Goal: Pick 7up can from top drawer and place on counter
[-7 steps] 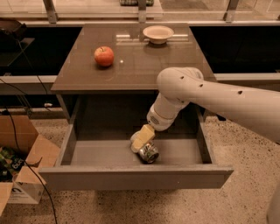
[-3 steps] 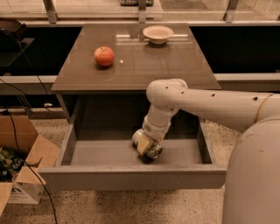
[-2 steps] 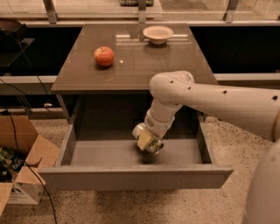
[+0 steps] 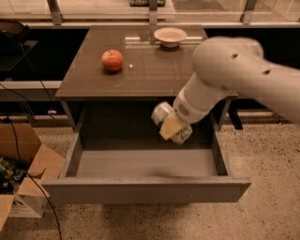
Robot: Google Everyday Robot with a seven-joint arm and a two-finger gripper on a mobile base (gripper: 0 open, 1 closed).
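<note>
around: red apple (image 4: 112, 60) on the counter (image 4: 150, 77) toward 10 o'clock, pale bowl (image 4: 170, 36) at the counter's far edge near 12 o'clock, the two well apart. beyond the counter at 12 o'clock, pale ledge (image 4: 93, 5) with metal posts (image 4: 55, 11). down at 8 o'clock on the speckled floor (image 4: 272, 187), open cardboard box (image 4: 33, 185) just beside the left front corner of the top drawer (image 4: 145, 190). drawer pulled wide open toward 6 o'clock, long flat front panel nearest the camera. in the way of the can: the counter's front lip, directly at its 12 o'clock, and the drawer's right wall at its 3 o'clock.

hard to make out: middle of the 7up can (image 4: 162, 112) covered by a yellowish finger pad (image 4: 168, 130), only green-and-white ends showing on either side. second finger hidden behind the can. back of the drawer lost in shadow under the counter. white arm (image 4: 234, 70) cut off at the 3 o'clock edge, base not in view.

pose: comes in from 3 o'clock, bulky link over the counter's right front corner, wrist angled down toward 7 o'clock into the drawer opening. gripper (image 4: 171, 124) clamped on the can, which sits tilted and clear of the drawer floor, in the right half of the opening just under the counter edge.
</note>
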